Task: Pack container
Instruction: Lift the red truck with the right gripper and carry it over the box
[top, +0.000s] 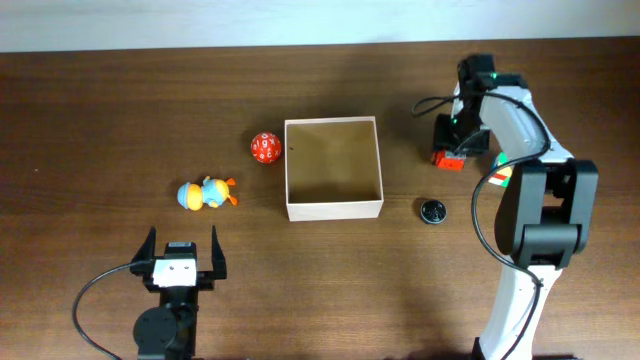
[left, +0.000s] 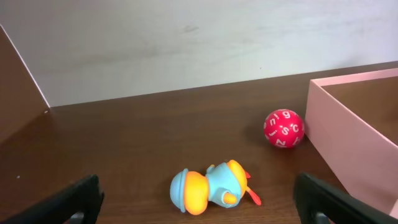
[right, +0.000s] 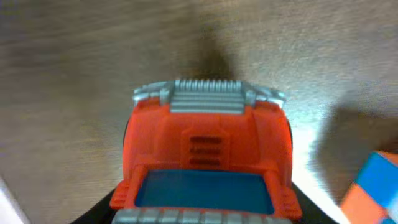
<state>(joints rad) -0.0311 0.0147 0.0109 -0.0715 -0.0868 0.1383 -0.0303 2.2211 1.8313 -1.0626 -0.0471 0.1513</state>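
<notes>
One container (top: 335, 209), one red ball (top: 264, 148), one duck toy (top: 207, 194), one truck (right: 205, 155).

A: Item?

B: Container (top: 335, 209). A square, shallow, open-topped box with white outer walls and a tan cardboard interior.

A: Pose?

B: Upright, sitting flat on the table (top: 100, 120), with its sides roughly square to the table's edges. From overhead the whole tan floor is visible, shaded darker toward the near wall.

A: Location?

B: About mid-table, slightly right of centre. The left wrist view catches only one corner at its right edge. The outer wall reads pinkish there, and the rest is cut off by the frame.
</notes>
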